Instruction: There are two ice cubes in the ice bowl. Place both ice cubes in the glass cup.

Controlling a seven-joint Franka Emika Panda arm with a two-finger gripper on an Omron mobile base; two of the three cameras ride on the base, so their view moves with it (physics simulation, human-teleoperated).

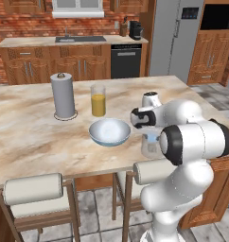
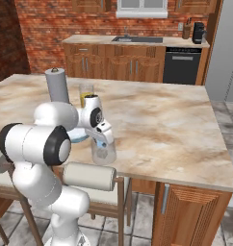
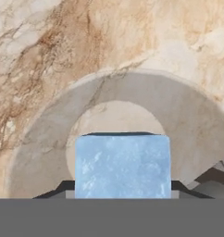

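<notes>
The hand (image 2: 103, 141) is hanging right over the glass cup (image 2: 103, 153) near the front edge of the marble worktop (image 2: 161, 120), and its fingers are clamped on the light blue ice cube (image 3: 122, 165). In the hand view that cube is sitting between the finger tips, already down inside the cup, below its round rim. From the right base view you can just make out the bit of blue at the fingertips inside the tumbler. The ice bowl (image 1: 110, 132) is sitting just beside the cup, toward the middle of the worktop; I can't tell whether the other cube is lying in it. Behind the bowl, the glass of orange juice (image 1: 98, 100) and the paper towel roll (image 1: 63, 96) are standing upright, side by side.
</notes>
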